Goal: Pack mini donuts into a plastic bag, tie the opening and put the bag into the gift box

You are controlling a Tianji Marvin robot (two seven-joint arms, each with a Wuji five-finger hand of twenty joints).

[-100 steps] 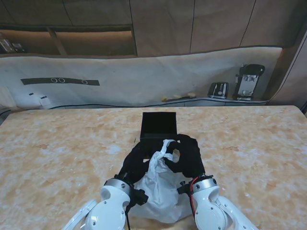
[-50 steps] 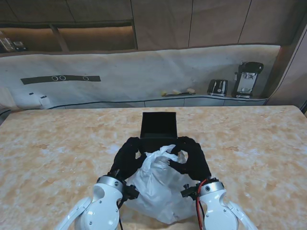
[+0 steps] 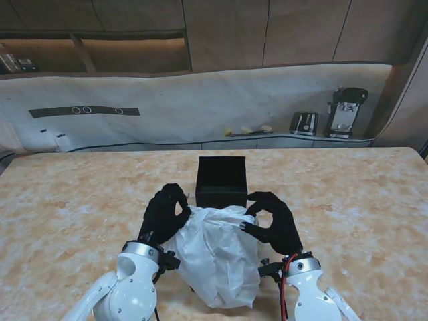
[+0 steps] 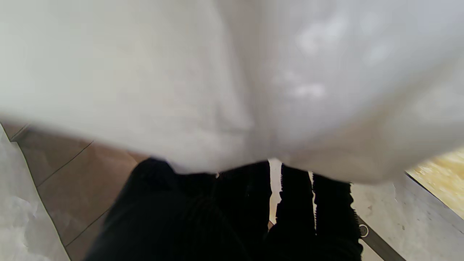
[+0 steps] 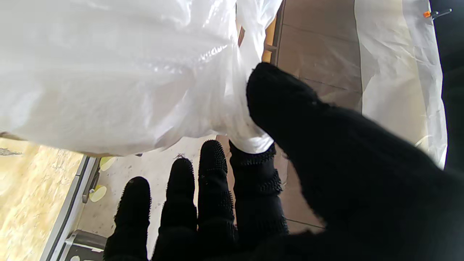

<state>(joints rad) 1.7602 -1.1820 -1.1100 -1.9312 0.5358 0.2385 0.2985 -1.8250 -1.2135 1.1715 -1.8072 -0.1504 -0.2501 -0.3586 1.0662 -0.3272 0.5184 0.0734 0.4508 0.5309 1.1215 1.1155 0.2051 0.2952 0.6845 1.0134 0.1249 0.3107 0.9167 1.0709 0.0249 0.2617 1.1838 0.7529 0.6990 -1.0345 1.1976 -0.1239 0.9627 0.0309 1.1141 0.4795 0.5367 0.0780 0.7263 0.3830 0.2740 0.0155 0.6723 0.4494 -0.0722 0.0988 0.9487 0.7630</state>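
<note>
A white plastic bag [image 3: 217, 257] hangs between my two black-gloved hands, its top edge stretched wide. My left hand [image 3: 164, 212] pinches the bag's left corner. On the right, my right hand [image 3: 273, 221] grips the other corner between thumb and forefinger, as the right wrist view shows on the bag [image 5: 119, 76] and the right hand [image 5: 261, 145]. In the left wrist view the bag [image 4: 232, 79] fills most of the picture above the left hand [image 4: 232, 217]. The black gift box [image 3: 222, 180] stands open just beyond the bag. The donuts are hidden.
The marble table top [image 3: 73, 200] spreads to both sides. A white sheet [image 3: 200, 107] covers the counter behind, with two small appliances [image 3: 348, 112] at its right end.
Both hands have moved apart, spreading the bunched bag mouth into a wide band. The bag has lifted.
</note>
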